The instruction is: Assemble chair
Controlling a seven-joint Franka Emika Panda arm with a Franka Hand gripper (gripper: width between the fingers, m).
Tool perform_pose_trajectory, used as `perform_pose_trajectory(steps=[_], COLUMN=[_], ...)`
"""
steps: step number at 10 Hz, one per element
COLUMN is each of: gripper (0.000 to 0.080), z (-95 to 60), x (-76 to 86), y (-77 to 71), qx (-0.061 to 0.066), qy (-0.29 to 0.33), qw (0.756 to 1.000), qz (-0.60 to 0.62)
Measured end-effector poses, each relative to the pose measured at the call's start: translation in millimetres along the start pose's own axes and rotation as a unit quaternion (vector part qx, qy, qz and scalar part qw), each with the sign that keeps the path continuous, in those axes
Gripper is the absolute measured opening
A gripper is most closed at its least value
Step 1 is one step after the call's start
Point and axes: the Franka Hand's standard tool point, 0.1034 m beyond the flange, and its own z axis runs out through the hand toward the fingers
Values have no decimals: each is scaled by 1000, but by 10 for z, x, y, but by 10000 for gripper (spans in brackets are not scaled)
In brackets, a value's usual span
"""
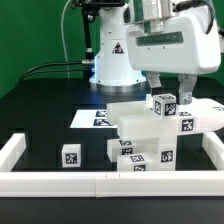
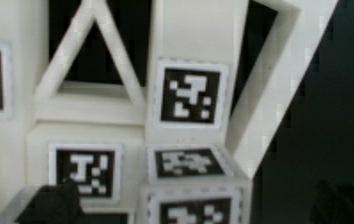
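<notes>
Exterior view: the gripper (image 1: 176, 97) is seen spread wide, holding nothing, just above the chair (image 1: 150, 135), inside the border rail (image 1: 60, 182). Light, rigid, slippery plastic is judged; flat opposite faces should be clamped.

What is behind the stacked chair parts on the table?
In the exterior view, behind the chair parts lies the marker board, partly covered by them, and beyond it the arm's white base. The open gripper hangs above the stack. The table directly behind is hidden.
</notes>
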Motion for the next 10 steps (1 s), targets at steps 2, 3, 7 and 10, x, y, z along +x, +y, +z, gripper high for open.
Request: perform_pose_trajectory(steps=[2, 3, 7, 10], gripper=[649, 649, 649, 649], z=[-2, 9, 18, 39], x=[-71, -107, -50, -45], y=[-53, -64, -43, 15], qx=[-18, -21, -29, -33], qy=[6, 5, 3, -17], qw=[988, 980, 924, 856], qz=[-154, -196, -382, -515])
